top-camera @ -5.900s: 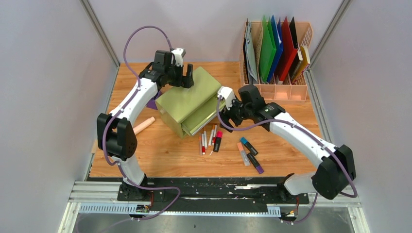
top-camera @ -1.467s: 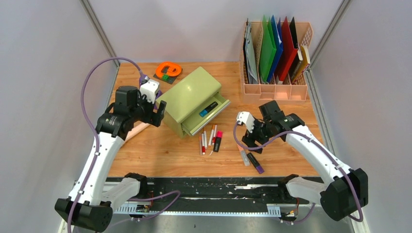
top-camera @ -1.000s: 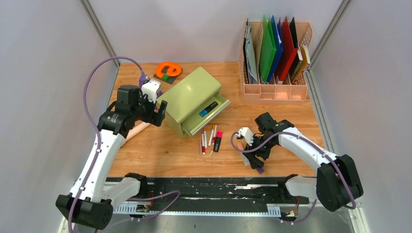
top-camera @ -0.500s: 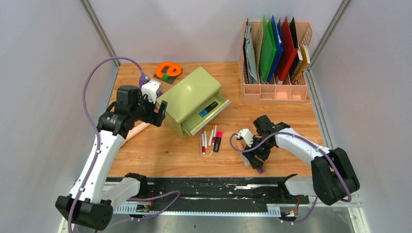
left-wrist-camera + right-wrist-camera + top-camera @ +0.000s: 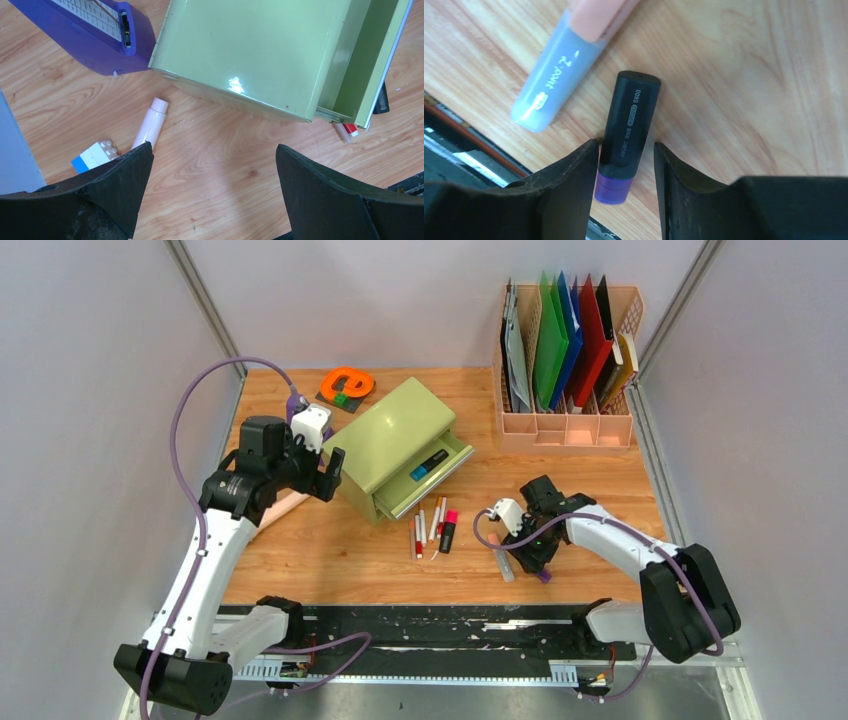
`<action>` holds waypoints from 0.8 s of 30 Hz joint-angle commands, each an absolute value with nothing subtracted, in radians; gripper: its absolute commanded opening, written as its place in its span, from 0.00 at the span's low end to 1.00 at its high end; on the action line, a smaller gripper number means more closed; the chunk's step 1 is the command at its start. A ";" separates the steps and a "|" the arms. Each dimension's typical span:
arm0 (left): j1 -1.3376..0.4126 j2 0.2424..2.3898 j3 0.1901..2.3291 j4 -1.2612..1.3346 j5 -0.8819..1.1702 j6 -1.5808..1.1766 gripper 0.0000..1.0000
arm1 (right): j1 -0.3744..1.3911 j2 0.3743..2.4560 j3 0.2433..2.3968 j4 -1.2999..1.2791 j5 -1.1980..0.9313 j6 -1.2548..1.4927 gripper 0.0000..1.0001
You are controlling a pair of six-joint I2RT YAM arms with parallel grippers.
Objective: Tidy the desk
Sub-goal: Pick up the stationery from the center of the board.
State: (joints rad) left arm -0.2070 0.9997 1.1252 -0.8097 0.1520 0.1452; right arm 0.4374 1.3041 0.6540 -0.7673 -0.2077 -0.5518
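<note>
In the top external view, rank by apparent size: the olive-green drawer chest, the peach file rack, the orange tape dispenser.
1. Peach plastic file rack with its folders: clearly largest.
2. Olive-green drawer chest.
3. Orange tape dispenser: clearly smallest.

Orange-brown wood-grain desk (image 5: pixel 600 480) lies flat, metal rail along near edge.

Desk (image 5: pixel 330 560) with chest (image 5: pixel 400 445), markers (image 5: pixel 432 527).
</note>
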 commanded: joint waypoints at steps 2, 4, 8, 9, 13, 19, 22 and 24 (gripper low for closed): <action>-0.199 0.976 1.141 -0.782 0.173 0.163 1.00 | 0.433 1.337 0.625 -0.693 -0.061 -0.554 0.41; -0.200 0.974 1.136 -0.780 0.174 0.164 1.00 | 0.433 1.347 0.633 -0.690 -0.042 -0.559 0.35; -0.200 0.965 1.129 -0.777 0.175 0.164 1.00 | 0.432 1.356 0.681 -0.694 -0.023 -0.564 0.14; -0.200 0.963 1.126 -0.775 0.175 0.165 1.00 | 0.430 1.351 0.698 -0.698 -0.017 -0.566 0.11; -0.199 0.953 1.119 -0.772 0.175 0.163 1.00 | 0.417 1.340 0.833 -0.753 -0.012 -0.572 0.02; -0.200 0.937 1.107 -0.766 0.176 0.163 1.00 | 0.408 1.350 1.132 -0.885 -0.093 -0.582 0.00; -0.199 0.933 1.101 -0.761 0.174 0.164 1.00 | 0.413 1.391 1.296 -0.952 -0.182 -0.611 0.00; -0.199 0.935 1.101 -0.756 0.172 0.164 1.00 | 0.427 1.421 1.395 -0.966 -0.229 -0.643 0.00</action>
State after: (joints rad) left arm -0.2070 0.9524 1.1034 -0.7959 0.1600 0.1452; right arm 0.4110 1.3781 1.2285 -0.8906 -0.1146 -0.5854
